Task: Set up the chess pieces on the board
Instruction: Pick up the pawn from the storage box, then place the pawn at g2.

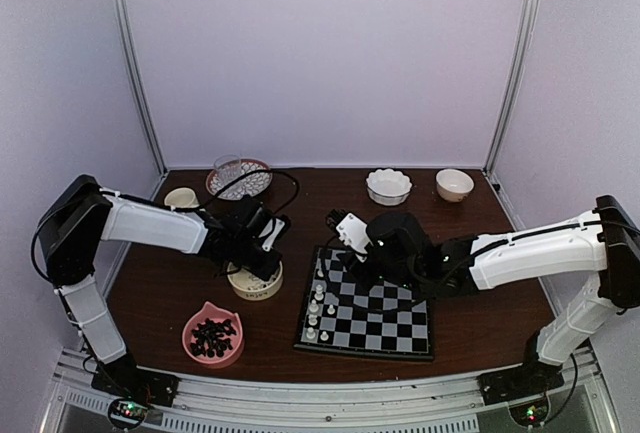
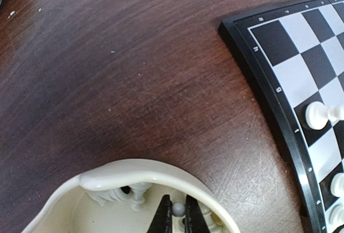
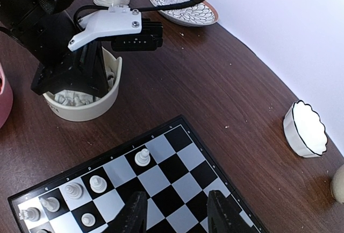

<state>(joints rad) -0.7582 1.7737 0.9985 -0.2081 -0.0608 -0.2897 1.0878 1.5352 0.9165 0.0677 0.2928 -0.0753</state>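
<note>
On the dark table (image 1: 160, 293), the left gripper (image 2: 178, 218) pinches a chess piece (image 2: 178, 208) in the cream bowl (image 2: 107, 169), at nine o'clock of the board (image 1: 390, 331), likely to lift it, while the right gripper (image 3: 177, 214) hovers spread and empty above that board.

Room on the board (image 1: 365, 303); crowding at its left edge and the cream bowl (image 1: 255, 283)
Its right-hand squares lie bare, with the right pincer (image 3: 174, 211) hanging over them, jaws apart; white chess pieces (image 3: 98, 183) stand upright along the left columns; the left pincer (image 2: 179, 219), closed on a white piece (image 2: 178, 209), fills the bowl; bare counter (image 2: 134, 71) separates bowl and board.
</note>
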